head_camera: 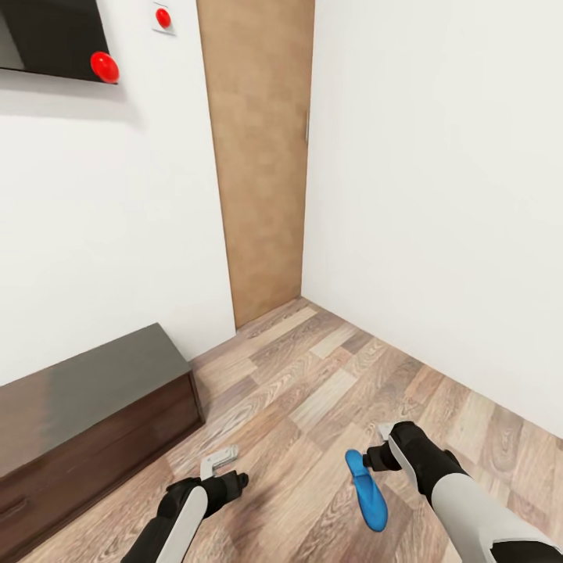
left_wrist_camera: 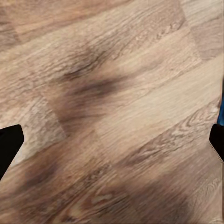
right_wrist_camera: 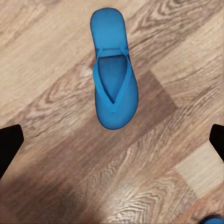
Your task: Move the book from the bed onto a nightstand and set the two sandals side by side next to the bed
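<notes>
One blue sandal [right_wrist_camera: 113, 74] on the floor [head_camera: 328, 391]; right gripper [right_wrist_camera: 112, 140] open above it.

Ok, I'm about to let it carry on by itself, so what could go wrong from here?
1. The right end effector stands open over the sandal, which lies flat on the wood floor. Closing on so thin a sole could scrape the planks or slip off.
2. The dark cabinet sits close to the left end effector, so a turn might clip it.

Blue sandal [head_camera: 367, 489] by right end effector [head_camera: 381, 446], floor [head_camera: 313, 391].
</notes>
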`<state>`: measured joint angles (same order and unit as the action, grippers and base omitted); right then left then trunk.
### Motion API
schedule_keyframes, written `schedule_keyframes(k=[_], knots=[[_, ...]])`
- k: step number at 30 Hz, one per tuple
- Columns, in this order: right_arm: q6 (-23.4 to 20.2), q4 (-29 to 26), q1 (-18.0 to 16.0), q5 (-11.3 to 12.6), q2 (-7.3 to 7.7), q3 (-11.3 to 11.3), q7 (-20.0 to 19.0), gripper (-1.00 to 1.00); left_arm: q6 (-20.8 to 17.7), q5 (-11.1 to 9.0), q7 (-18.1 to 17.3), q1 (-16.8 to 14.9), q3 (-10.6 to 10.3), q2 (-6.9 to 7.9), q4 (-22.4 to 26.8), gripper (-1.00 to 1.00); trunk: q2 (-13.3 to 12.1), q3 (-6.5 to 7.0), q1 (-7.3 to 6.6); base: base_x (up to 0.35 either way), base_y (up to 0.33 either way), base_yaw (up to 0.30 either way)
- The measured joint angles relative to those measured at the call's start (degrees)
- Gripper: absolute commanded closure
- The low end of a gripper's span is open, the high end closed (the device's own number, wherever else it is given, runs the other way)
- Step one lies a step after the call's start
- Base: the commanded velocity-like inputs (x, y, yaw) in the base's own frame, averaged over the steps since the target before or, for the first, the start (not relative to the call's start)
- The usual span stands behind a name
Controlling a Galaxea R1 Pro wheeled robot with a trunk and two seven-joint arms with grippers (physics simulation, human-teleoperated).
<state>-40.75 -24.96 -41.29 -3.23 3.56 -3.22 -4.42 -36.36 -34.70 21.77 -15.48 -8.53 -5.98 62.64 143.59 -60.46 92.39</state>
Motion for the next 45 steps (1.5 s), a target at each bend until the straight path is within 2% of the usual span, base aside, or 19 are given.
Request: schedule_keyframes(k=[3, 6, 11, 18, 21, 24, 27, 29, 35, 39, 45], knots=[[0.03, 0.00, 0.00, -0.01, -0.01, -0.02, 0.00, -1.00, -0.24, -0.23, 0.20, -0.09, 0.09, -0.35, 0.45, -1.00, 0.00, 0.00, 0.01, 0.063, 0.000, 0.000], [0.16, 0.01, 0.00, -0.02, -0.02, 0.00, 0.03, -1.00, -0.43, -0.79, 0.31, -0.13, 0.07, -0.72, 1.20, -1.00, 0.04, -0.66, 0.09, 0.030, 0.000, 0.000], [3.44, -0.05, -0.15, -0.06, -0.11, -0.09, 0.04, -1.00, -0.66, -2.96, 0.34, -0.20, -0.01, -1.11, 2.87, -1.00, 0.10, -1.77, 0.22, 0.011, 0.000, 0.000], [5.57, -0.07, -0.97, -0.24, -0.23, -0.36, -0.03, -1.00, -0.76, -3.77, 0.37, -0.27, -0.03, -1.23, 3.34, -1.00, 0.20, -3.32, 0.40, 0.002, 0.000, 0.000], [6.34, -0.03, -1.50, -0.82, -0.20, -2.60, -0.01, -1.00, -0.79, -3.92, 0.36, -0.35, -0.03, -1.23, 3.42, -1.00, 0.24, -3.98, 0.48, 0.000, 0.000, 0.000], [7.02, -0.01, -1.59, -0.96, -0.19, -3.66, 0.02, -1.00, -0.88, -3.94, 0.35, -0.55, -0.03, -1.26, 3.45, -1.00, 0.28, -4.65, 0.56, 0.000, 0.000, 0.000], [7.89, 0.00, -1.65, -1.05, -0.21, -4.41, 0.02, -1.00, -1.52, -4.02, 0.35, -1.38, 0.02, -1.28, 3.54, -1.00, 0.32, -5.32, 0.64, 0.000, 0.000, 0.000], [8.59, 0.01, -1.69, -1.10, -0.22, -4.87, 0.00, -1.00, -3.11, -4.31, 0.35, -3.23, 0.07, -1.29, 3.56, -1.00, 0.35, -5.76, 0.69, 0.000, 0.000, 0.000], [9.54, 0.03, -1.93, -1.17, -0.19, -5.49, -0.02, -1.00, -7.47, -7.21, 0.49, -9.23, 0.13, -1.21, 2.82, -1.00, 0.43, -7.09, 0.84, 0.000, 0.000, 0.000], [9.79, 0.03, -2.42, -1.20, -0.19, -5.66, -0.03, -1.00, -8.82, -8.67, 0.53, -11.16, -0.02, -1.09, 2.45, -1.00, 0.48, -7.97, 0.94, 0.000, 0.000, 0.000], [9.85, 0.03, -2.98, -1.20, -0.18, -5.70, -0.03, -1.00, -9.41, -9.00, 0.51, -12.04, 0.05, -1.05, 2.37, -1.00, 0.56, -9.31, 1.10, 0.000, 0.000, 0.000]])
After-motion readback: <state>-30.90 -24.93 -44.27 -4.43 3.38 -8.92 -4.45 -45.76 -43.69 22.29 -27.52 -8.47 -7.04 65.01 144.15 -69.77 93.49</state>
